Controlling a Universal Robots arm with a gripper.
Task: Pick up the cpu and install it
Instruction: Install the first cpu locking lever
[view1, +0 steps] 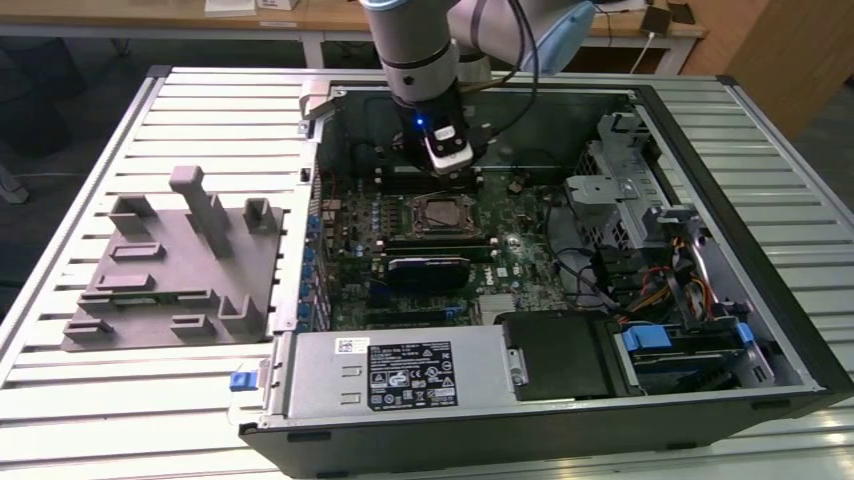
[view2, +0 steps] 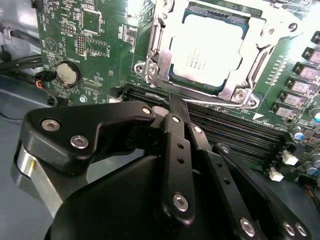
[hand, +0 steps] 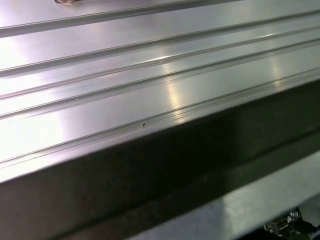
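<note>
The cpu (view2: 207, 52), a pale silvery square chip, lies flat inside the silver metal socket frame (view2: 155, 65) on the green motherboard. The exterior view shows the same socket (view1: 441, 213) at the middle of the open computer case. My gripper (view2: 175, 106) hangs just beside the socket, over the black memory slots (view2: 235, 127). Its black fingers (view2: 172, 145) are drawn together, with nothing visible between them. In the exterior view the gripper (view1: 454, 178) sits just behind the socket, pointing down into the case.
The case (view1: 747, 390) lies open on a slatted metal table (view1: 200, 100). A grey moulded fixture (view1: 174, 265) stands at the exterior view's left. A power supply (view1: 387, 375), drive bays (view1: 681, 345) and cables (view1: 601, 270) crowd the case. A ribbed metal surface (hand: 150, 100) is close by.
</note>
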